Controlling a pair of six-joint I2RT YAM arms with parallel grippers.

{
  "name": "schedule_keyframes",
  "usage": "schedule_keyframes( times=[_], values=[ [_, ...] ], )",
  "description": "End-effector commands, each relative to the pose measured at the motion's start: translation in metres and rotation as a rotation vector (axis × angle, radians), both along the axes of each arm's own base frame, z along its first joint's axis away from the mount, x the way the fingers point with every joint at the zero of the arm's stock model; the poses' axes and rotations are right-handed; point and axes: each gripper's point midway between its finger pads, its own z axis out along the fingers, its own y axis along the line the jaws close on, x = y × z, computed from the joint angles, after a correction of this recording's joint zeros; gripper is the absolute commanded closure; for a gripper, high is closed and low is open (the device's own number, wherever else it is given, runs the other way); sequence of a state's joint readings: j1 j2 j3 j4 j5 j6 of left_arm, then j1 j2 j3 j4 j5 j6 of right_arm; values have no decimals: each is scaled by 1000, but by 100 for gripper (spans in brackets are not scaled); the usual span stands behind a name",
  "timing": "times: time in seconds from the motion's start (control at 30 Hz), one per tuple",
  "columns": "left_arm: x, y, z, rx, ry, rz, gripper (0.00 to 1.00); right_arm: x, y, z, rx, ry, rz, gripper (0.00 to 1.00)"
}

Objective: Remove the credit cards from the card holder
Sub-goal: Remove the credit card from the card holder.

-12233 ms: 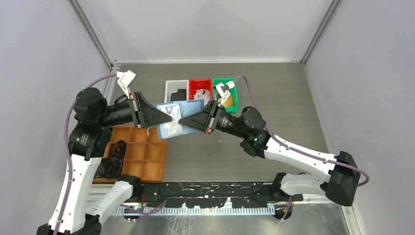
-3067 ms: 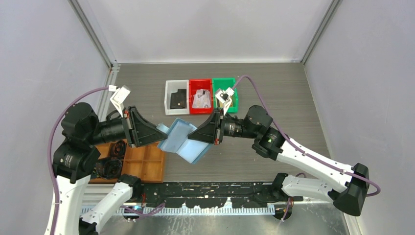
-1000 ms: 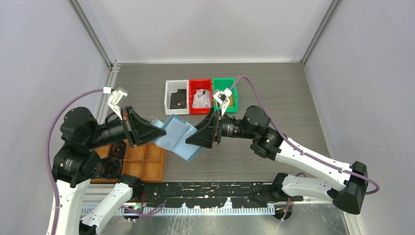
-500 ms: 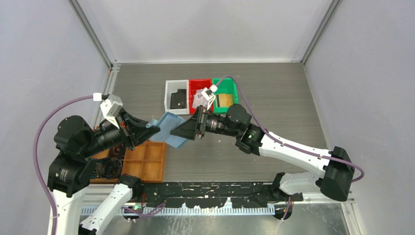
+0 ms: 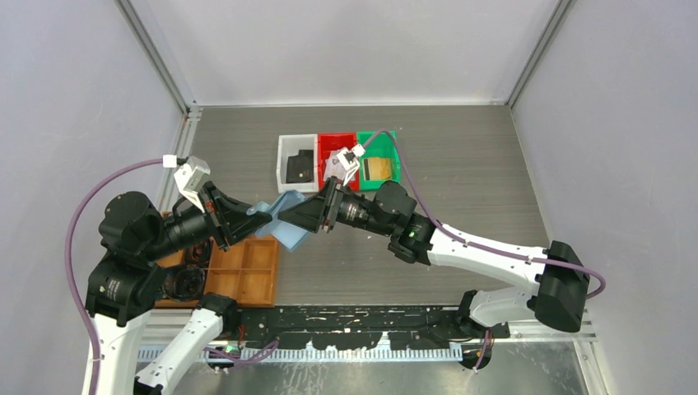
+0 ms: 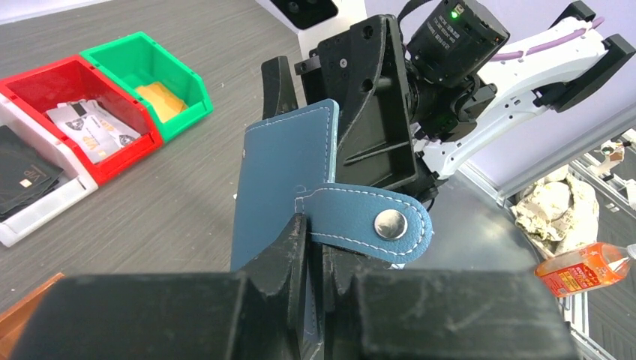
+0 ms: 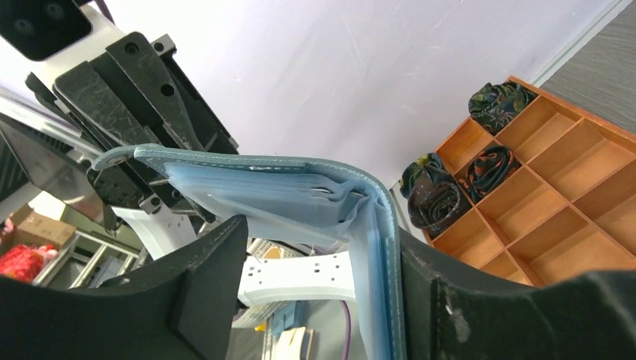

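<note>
The light blue card holder (image 5: 290, 234) hangs in the air between both arms, bent to about a right angle. My left gripper (image 6: 316, 251) is shut on its edge just below the snap tab (image 6: 369, 222). My right gripper (image 7: 321, 234) is open around the fold. One flap (image 7: 375, 270) lies along the right finger (image 7: 457, 300), and a gap separates the other finger (image 7: 210, 277) from the holder. Pocket layers show inside; I cannot tell whether a card sits in them. Credit cards lie in the bins: black (image 5: 300, 169), white (image 5: 336, 168) and gold (image 5: 379, 168).
A white bin (image 5: 284, 144), a red bin (image 5: 323, 141) and a green bin (image 5: 395, 160) stand in a row behind the grippers. An orange-brown compartment tray (image 5: 247, 271) with rolled dark items (image 7: 439, 191) sits at the front left, under the left arm.
The holder was already bent a second ago and is still bent. My right gripper moved left toward the left gripper, and both shifted slightly toward the bins.
</note>
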State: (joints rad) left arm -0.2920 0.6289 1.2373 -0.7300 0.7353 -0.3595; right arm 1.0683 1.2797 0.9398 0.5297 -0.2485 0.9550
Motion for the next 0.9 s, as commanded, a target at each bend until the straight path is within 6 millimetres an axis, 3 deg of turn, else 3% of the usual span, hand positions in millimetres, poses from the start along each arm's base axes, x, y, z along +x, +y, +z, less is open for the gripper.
schedule_keyframes(
  times=[0.0, 0.13, 0.27, 0.4, 0.5, 0.63, 0.77, 0.87],
  values=[
    [-13, -8, 12, -44, -7, -81, 100, 14, -14, 53, 167, -21, -127, 38],
    [-15, -9, 13, -56, 17, -88, 100, 21, -21, 50, 161, -1, -179, 50],
    [-1, -1, 15, -43, -9, 7, 100, 12, -26, 46, 153, -15, -149, 50],
    [14, 12, 16, -26, -45, 125, 100, -10, -34, 47, 183, -52, -57, 30],
    [14, 13, 17, -31, -49, 135, 100, -25, -46, 52, 199, -91, -19, 16],
    [10, 7, 19, -50, -33, 91, 100, -21, -52, 54, 198, -92, -60, 12],
    [11, 7, 20, -55, -33, 99, 100, -17, -43, 54, 179, -75, -55, 23],
    [11, 10, 23, -53, -38, 117, 100, -16, -41, 52, 172, -64, -47, 44]
  ],
)
